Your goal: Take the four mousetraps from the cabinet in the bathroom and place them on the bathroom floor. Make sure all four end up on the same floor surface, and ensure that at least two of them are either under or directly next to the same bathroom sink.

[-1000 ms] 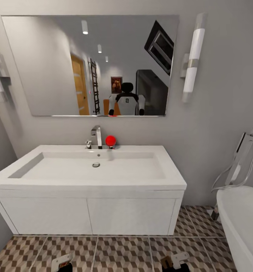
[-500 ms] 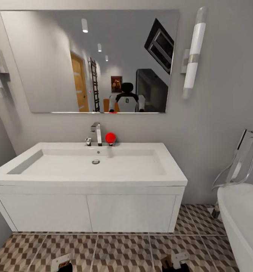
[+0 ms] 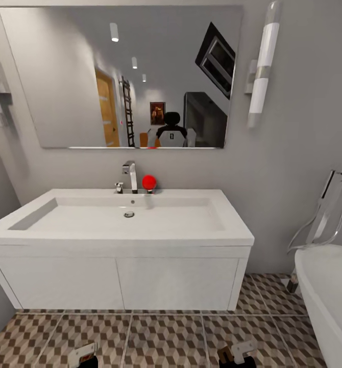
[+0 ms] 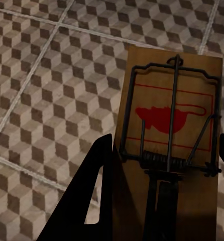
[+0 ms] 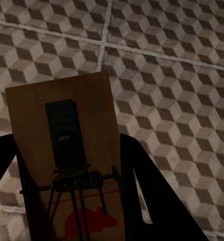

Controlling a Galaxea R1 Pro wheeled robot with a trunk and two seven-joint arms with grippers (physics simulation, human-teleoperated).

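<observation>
While each gripper pinches one flat tan wooden mousetrap with dark wire and a red mouse mark, left gripper (image 4: 162, 165) clamping its mousetrap (image 4: 172, 120), right gripper (image 5: 67, 175) clamping the second mousetrap (image 5: 67, 150), two traps counted, no readable writing, cube-patterned brown, beige and white tiled floor (image 5: 172, 75) beneath.

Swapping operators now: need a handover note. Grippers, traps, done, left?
Left gripper: shut on a mousetrap, held over the bathroom floor.
Right gripper: shut on a second mousetrap, also above the tiles.
The robot faces the white sink and its vanity, with floor in front of it.
Done: two traps picked up and brought to the sink.
Left: set both down by or under this sink. The other two traps and the cabinet are out of view.
</observation>
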